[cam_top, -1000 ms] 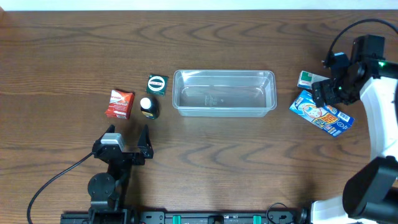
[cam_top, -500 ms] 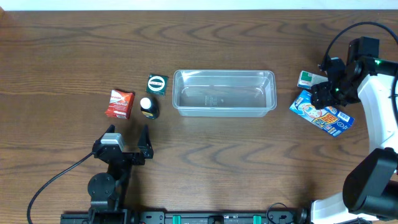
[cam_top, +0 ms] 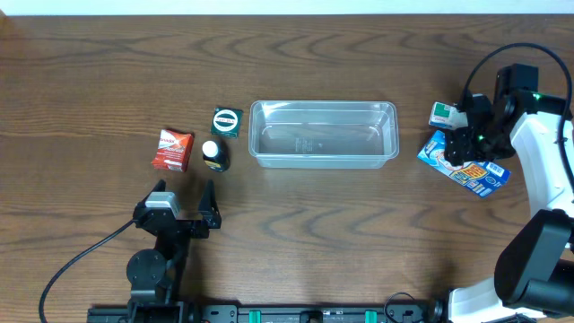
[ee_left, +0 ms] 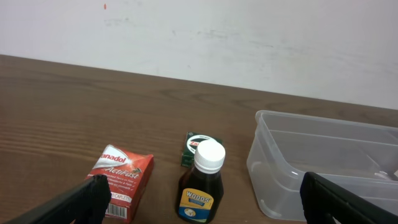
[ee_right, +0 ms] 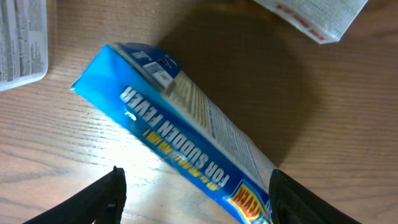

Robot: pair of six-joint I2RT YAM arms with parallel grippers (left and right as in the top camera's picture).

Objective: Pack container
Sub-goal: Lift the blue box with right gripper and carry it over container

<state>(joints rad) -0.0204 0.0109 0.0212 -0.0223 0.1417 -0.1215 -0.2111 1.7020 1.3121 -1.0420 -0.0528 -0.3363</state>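
Note:
The clear plastic container [cam_top: 323, 134] stands in the middle of the table; its left end shows in the left wrist view [ee_left: 311, 165]. My right gripper [cam_top: 464, 141] is open and hovers over the blue box [cam_top: 464, 163] at the right; the box lies between its fingers in the right wrist view [ee_right: 180, 134], untouched. A small green-and-white box [cam_top: 442, 114] lies just behind it. My left gripper [cam_top: 184, 208] is open and empty at the front left, facing the dark syrup bottle [ee_left: 202, 183], the red box [ee_left: 121, 177] and the green round-label pack [ee_left: 196, 146].
The red box [cam_top: 172, 149], bottle [cam_top: 214, 154] and green pack [cam_top: 227, 121] cluster left of the container. A white printed pack shows at the right wrist view's top edge [ee_right: 311, 15] and the clear container at its left edge [ee_right: 22, 37].
My right gripper has shifted slightly down and left over the blue box, its wrist turning. The left arm and all items have not moved.

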